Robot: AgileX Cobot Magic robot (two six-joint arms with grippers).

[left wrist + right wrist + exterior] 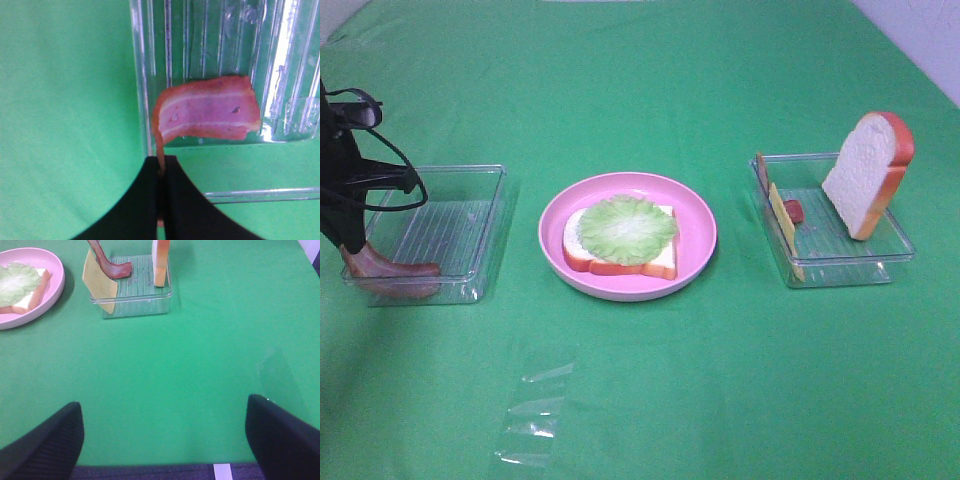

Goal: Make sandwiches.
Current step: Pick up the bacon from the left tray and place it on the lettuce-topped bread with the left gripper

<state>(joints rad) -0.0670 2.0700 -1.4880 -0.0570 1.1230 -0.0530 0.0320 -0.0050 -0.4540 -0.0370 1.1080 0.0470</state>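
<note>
One bacon strip pinched in left gripper — wrist view only; right gripper wide

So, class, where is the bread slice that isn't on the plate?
The bread slice stands tilted in the clear tray on the right of the high view, beside the cheese, right of the pink plate.

Our left arm is matt black and narrows toward the left end effector. Thin black cables loop out from its side, and one curls into a hook shape near the top. Up close, this end effector's fingers are plain black, with curved outer edges flaring wide toward the wrist. Our right end effector has two broad black fingers with rounded tips and a faint ribbed texture.
</note>
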